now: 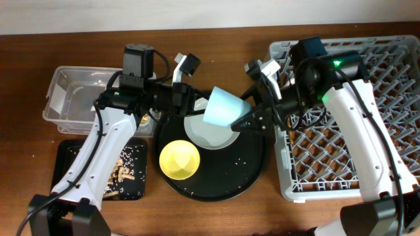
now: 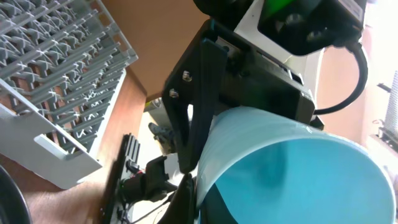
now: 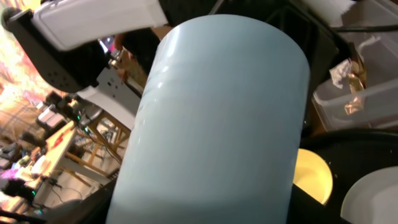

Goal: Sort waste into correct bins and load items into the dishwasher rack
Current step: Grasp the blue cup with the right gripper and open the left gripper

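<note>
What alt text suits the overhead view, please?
Left gripper and right gripper meet at a small blue cup above a round tray holding a yellow bowl and pale plate; dishwasher rack right, clear tub and rectangular tray left.

round black tray [image 1: 244,167]: mid-table, on wood | wooden table [image 1: 216,219]: brown | wall: pale, behind

Overhead evenly bright and sharp, soft shadows; both wrist views blur the too-close small pale-blue plastic cup [image 3: 211,118], sheen along its side.
</note>
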`<state>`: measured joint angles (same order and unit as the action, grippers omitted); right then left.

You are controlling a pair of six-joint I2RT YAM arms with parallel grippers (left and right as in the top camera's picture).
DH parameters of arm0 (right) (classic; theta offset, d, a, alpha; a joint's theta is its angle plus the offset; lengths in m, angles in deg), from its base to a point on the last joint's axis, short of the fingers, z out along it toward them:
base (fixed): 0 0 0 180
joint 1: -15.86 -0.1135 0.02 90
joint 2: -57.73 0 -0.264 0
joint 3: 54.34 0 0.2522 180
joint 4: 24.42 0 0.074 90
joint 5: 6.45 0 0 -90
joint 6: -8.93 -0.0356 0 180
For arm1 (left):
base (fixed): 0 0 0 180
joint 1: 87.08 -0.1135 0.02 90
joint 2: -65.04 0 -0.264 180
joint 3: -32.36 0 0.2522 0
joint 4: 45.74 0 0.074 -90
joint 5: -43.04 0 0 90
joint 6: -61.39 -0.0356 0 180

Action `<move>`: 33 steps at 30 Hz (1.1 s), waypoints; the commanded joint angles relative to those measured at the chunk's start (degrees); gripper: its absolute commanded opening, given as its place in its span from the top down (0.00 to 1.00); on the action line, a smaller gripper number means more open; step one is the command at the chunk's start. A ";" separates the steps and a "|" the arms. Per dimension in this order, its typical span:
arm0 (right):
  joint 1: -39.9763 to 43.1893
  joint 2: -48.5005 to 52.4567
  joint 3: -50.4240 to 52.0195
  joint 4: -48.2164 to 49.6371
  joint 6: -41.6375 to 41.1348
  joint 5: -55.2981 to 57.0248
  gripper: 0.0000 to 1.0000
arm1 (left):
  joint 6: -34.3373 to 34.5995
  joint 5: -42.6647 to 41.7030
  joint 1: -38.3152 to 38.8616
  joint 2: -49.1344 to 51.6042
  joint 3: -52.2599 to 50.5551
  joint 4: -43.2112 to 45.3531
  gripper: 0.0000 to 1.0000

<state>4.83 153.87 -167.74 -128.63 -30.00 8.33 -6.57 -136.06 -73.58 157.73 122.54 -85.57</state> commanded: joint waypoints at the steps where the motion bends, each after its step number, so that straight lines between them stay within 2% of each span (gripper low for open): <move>1: 1.68 -0.96 -0.76 0.24 -0.81 -2.54 0.38 | -1.18 -0.92 0.13 -1.42 0.70 -0.07 1.00; 3: 1.68 -0.96 -0.76 0.26 -0.79 -2.54 0.39 | -1.18 -0.96 0.13 -1.42 0.70 -0.09 0.99; 9: 1.75 -0.96 -0.76 0.98 -0.79 -2.54 0.39 | -1.18 -0.94 1.57 -1.42 0.66 -0.11 0.79; 25: 1.79 -0.96 -0.76 2.89 -0.81 -2.54 0.39 | -2.89 1.77 5.09 -1.42 0.55 -0.11 0.77; 29: 1.79 -0.96 -0.76 2.82 -2.12 -2.27 0.40 | -2.89 6.08 5.05 -1.42 0.55 -0.11 0.69; 33: 1.79 -0.96 -0.76 1.77 -2.08 -1.70 0.40 | -2.86 6.64 4.52 -1.42 0.55 -0.13 0.68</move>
<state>6.21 153.87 -167.74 -126.43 -31.61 7.80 -8.14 -130.95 -68.73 157.73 122.54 -85.79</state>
